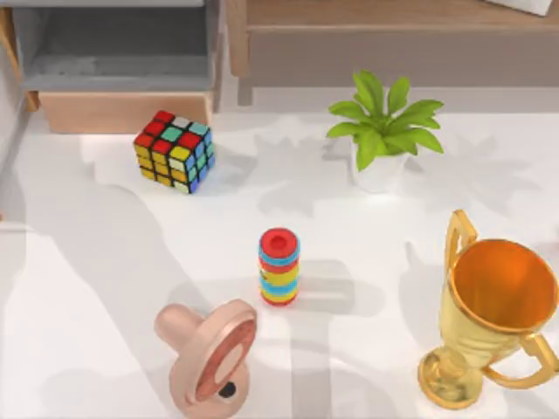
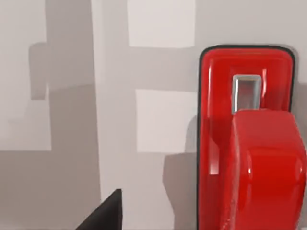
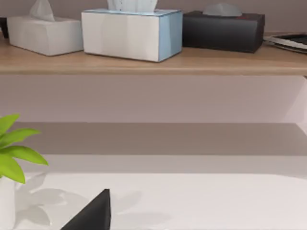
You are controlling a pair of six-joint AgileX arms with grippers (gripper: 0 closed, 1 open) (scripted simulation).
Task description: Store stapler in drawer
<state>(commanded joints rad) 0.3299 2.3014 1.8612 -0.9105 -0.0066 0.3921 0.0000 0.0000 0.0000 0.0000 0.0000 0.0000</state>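
Note:
The stapler (image 2: 249,143) is bright red with black trim and a small metal window, and it appears very close in the left wrist view, lying on a pale surface. A black part of my left gripper (image 2: 105,213) juts in beside it, with a gap between them. The drawer (image 1: 122,112) stands pulled open at the back left of the table, with a wooden front and a grey inside. A black part of my right gripper (image 3: 91,213) hangs over the white table, facing the shelf.
On the table stand a colour cube (image 1: 174,150), a potted plant (image 1: 382,131), a stack of coloured rings (image 1: 279,266), a gold trophy (image 1: 489,314) and a pink round object (image 1: 210,353). Tissue boxes (image 3: 132,31) sit on the wooden shelf (image 3: 153,62) at the back.

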